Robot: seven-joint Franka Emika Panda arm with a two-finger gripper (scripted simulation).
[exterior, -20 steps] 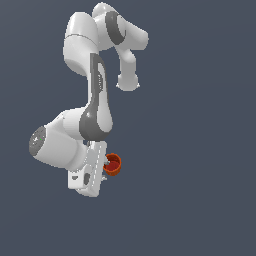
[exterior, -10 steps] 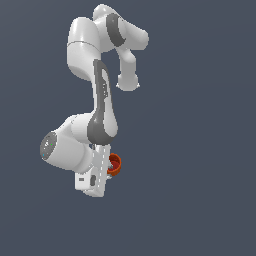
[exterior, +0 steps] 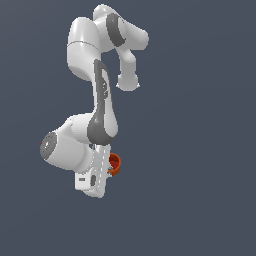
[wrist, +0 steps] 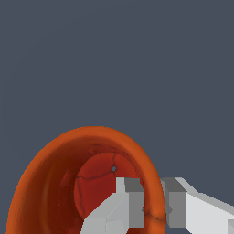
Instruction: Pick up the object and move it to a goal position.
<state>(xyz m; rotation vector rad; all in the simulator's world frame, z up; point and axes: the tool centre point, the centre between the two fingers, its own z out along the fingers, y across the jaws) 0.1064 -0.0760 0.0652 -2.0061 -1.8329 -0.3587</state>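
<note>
Flat slate-grey background all round, no surface or edges visible. White arm (exterior: pixel 102 105) folded low. Small orange-red cup (exterior: pixel 114 164) sits tight against the gripper (exterior: pixel 111 167), on the exterior view's right side of the hand. Wrist view: the cup's (wrist: pixel 87 183) mouth faces the camera, darker red inside; one finger (wrist: pixel 116 208) lies inside the rim, the other outside, wall pinched between them. Gripper (wrist: pixel 153 205) nearly closed, clamped on the cup's wall.

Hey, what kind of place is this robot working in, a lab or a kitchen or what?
Neither, it seems: a bare simulated scene. A flat grey backdrop with no furniture, the smooth rendered white arm, and the gripper pinching the wall of an orange-red cup.
</note>
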